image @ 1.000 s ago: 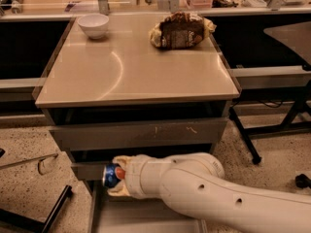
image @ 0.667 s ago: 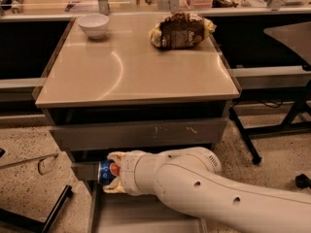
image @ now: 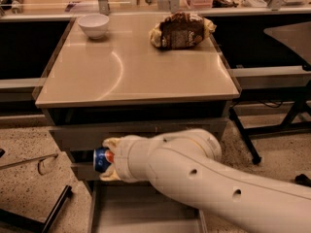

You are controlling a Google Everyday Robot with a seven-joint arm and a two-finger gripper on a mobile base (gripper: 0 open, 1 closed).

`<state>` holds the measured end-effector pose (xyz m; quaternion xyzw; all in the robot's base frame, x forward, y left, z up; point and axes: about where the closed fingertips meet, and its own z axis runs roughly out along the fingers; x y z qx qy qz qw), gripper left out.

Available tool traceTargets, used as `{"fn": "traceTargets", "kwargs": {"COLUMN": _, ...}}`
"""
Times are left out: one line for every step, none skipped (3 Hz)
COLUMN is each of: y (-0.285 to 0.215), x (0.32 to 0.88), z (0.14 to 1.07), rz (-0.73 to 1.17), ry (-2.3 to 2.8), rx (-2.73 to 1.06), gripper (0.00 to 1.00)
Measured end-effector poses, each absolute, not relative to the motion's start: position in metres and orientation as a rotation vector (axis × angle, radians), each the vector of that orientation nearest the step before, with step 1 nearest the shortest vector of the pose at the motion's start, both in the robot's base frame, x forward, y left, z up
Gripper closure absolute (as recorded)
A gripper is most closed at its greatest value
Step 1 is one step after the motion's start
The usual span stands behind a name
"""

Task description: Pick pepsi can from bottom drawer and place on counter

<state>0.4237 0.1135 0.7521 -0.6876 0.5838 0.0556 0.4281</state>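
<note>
Because the counter (image: 131,76) sits higher, the gripper (image: 104,159) holds the can (image: 100,159) sideways, fingers (image: 112,143) clamped around it, above the open drawer (image: 146,212).

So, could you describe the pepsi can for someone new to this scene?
Below the beige counter, the gripper holds it in front of the grey drawers, above the open bottom drawer. The pepsi can is the only small blue thing, with a red-white logo.

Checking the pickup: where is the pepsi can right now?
Lower left of the camera view: the pepsi can is held in the gripper, above the open bottom drawer and below the counter.
</note>
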Motion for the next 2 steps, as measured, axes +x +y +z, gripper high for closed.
{"fn": "traceTargets", "kwargs": {"y": 0.117, "x": 0.454, "z": 0.832, "rz": -0.015, "ry": 1.401, "rx": -1.791, "gripper": 1.00}}
{"fn": "traceTargets", "kwargs": {"y": 0.131, "x": 0.459, "z": 0.863, "rz": -0.017, "ry": 1.366, "rx": -1.822, "gripper": 1.00}}
